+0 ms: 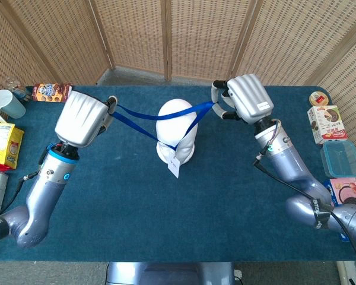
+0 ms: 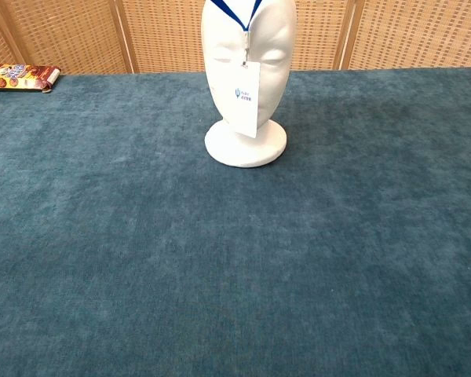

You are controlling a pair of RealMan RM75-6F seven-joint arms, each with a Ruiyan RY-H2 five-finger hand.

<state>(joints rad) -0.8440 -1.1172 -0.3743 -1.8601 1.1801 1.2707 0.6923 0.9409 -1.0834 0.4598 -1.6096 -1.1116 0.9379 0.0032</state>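
The blue lanyard (image 1: 143, 120), a soft, light ribbon (its white badge (image 2: 246, 100) dangling before the mannequin head (image 1: 177, 127)), is stretched across that head, gripped by the left hand (image 1: 84, 117) and right hand (image 1: 244, 100), best pinched near the ends.
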